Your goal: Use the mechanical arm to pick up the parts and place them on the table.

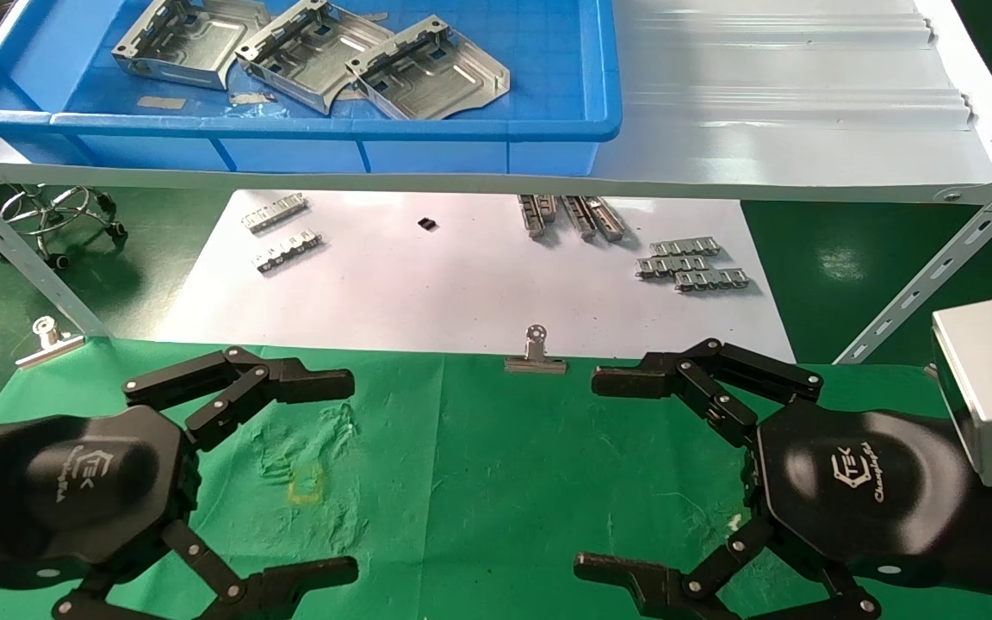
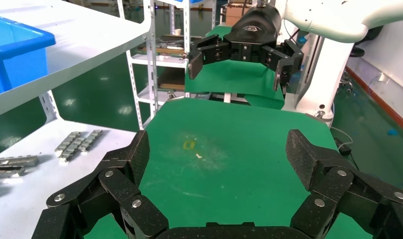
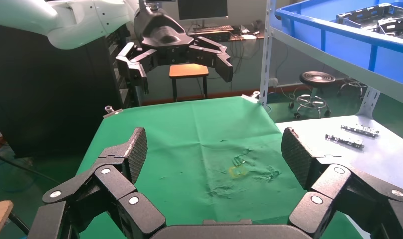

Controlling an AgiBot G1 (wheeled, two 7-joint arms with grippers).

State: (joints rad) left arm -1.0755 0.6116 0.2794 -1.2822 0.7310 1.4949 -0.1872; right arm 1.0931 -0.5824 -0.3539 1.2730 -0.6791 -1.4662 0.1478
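Three silvery sheet-metal parts (image 1: pixel 306 50) lie in a blue bin (image 1: pixel 427 129) on the white shelf at the back left; they also show in the right wrist view (image 3: pixel 373 15). The green-cloth table (image 1: pixel 496 465) carries a small yellow square mark (image 1: pixel 306 487), also in the left wrist view (image 2: pixel 189 145) and the right wrist view (image 3: pixel 237 172). My left gripper (image 1: pixel 345 474) is open and empty above the cloth's left side. My right gripper (image 1: pixel 595 474) is open and empty above the right side. Both face each other, far from the parts.
A white ribbed shelf (image 1: pixel 789 112) spans the back above a white sheet (image 1: pixel 427 275) with small toothed metal strips (image 1: pixel 692 265). Steel binder clips (image 1: pixel 536 355) hold the cloth's far edge. A stool (image 1: pixel 61 211) stands at the left.
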